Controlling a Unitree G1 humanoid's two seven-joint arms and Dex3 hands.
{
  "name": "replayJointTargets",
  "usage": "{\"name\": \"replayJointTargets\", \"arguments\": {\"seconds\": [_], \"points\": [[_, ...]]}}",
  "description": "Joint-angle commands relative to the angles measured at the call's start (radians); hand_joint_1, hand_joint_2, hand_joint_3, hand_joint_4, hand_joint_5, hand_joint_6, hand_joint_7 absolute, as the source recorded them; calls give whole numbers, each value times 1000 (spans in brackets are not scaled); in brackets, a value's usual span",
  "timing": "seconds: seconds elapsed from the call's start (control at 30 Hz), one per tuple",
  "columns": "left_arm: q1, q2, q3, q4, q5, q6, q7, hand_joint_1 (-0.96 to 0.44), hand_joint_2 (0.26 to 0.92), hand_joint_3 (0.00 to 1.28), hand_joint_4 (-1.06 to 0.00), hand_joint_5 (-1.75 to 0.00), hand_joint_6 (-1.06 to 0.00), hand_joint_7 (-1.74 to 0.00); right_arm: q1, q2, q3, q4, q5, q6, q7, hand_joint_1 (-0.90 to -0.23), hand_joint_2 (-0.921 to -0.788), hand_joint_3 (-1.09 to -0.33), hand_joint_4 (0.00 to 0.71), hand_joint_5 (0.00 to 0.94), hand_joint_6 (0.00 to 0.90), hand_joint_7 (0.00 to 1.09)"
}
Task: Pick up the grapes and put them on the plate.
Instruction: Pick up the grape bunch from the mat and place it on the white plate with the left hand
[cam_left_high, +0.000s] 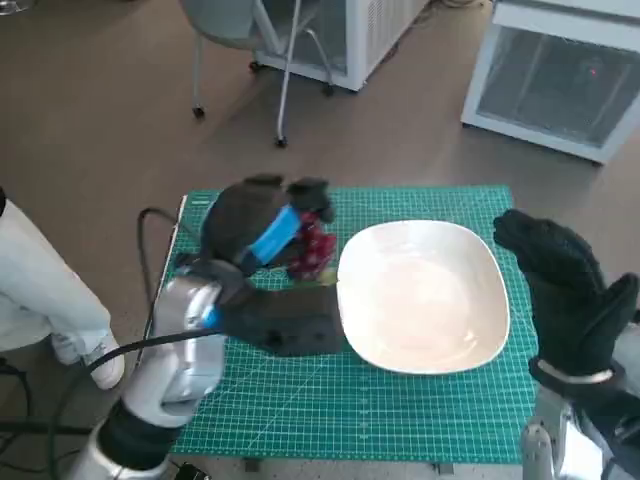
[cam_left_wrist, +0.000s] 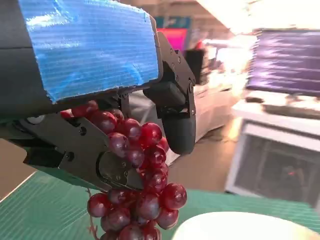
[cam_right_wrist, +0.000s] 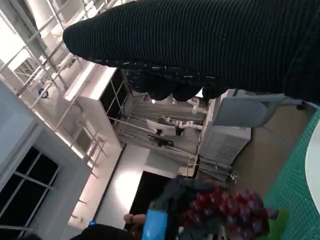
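**Grapes lifted in the left robot hand, plate just to its right**

Your left robot hand (cam_left_high: 262, 232) holds the bunch of red grapes (cam_left_high: 316, 248), and the left wrist view shows it plainly: the black fingers (cam_left_wrist: 176, 116) close around the upper part of the bunch (cam_left_wrist: 142, 187), which hangs down below them with its long axis roughly vertical. The lowest grapes run off the edge of that picture, so you cannot tell there whether they are clear of the green cutting mat (cam_left_high: 400, 410) that covers the bench. In the head view the grapes sit at the inner side of the left robot hand, just beside the near rim of the white plate (cam_left_high: 425, 295) and not yet over it.

That is the relation your next move turns on. The plate lies to the right of the held bunch, across the mat, so the likely carry is a short sideways one toward the robot's right until the hanging bunch is over the plate's bowl, then a lowering and release. Since the bunch dangles, it may swing or brush the rim if carried low.

Your right robot hand (cam_left_high: 570, 290) hangs to the right of the plate with its gloved fingers apart and nothing in them. It is near the plate but has no part in the carry as things stand.
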Motion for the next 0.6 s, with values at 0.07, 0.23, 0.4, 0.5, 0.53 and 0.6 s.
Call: {"name": "replayJointTargets", "arguments": {"seconds": [0.07, 0.23, 0.4, 0.5, 0.53, 0.6], "points": [[-126, -53, -27, 3, 14, -12, -36, 4, 783, 446, -504, -1422, -530, -1313, 17, -7, -6, 2, -1, 2, 4, -443, -921, -566, 643, 51, 274, 767], [-185, -94, -39, 26, -11, -48, -40, 7, 642, 691, -464, -1645, -620, -1169, 27, -7, -10, -10, -5, 2, -4, -442, -921, -566, 644, 50, 278, 765], [-223, -129, -59, 68, -19, -109, -14, 5, 714, 541, -523, -1533, -595, -1175, 39, -5, -14, -19, -12, -3, -13, -441, -921, -566, 644, 49, 280, 761], [-245, -153, -67, 97, -25, -137, -4, 3, 850, 315, -518, -1474, -555, -1172, 45, -5, -17, -23, -15, -5, -19, -441, -921, -566, 644, 48, 282, 759], [-251, -161, -67, 106, -29, -146, 1, 36, 858, 337, -482, -1498, -514, -1140, 46, -5, -17, -25, -16, -6, -21, -441, -921, -566, 644, 48, 282, 758], [-260, -177, -65, 126, -37, -160, 9, 142, 826, 480, -404, -1582, -445, -946, 50, -5, -17, -28, -19, -7, -26, -442, -921, -565, 644, 48, 283, 757]]}}
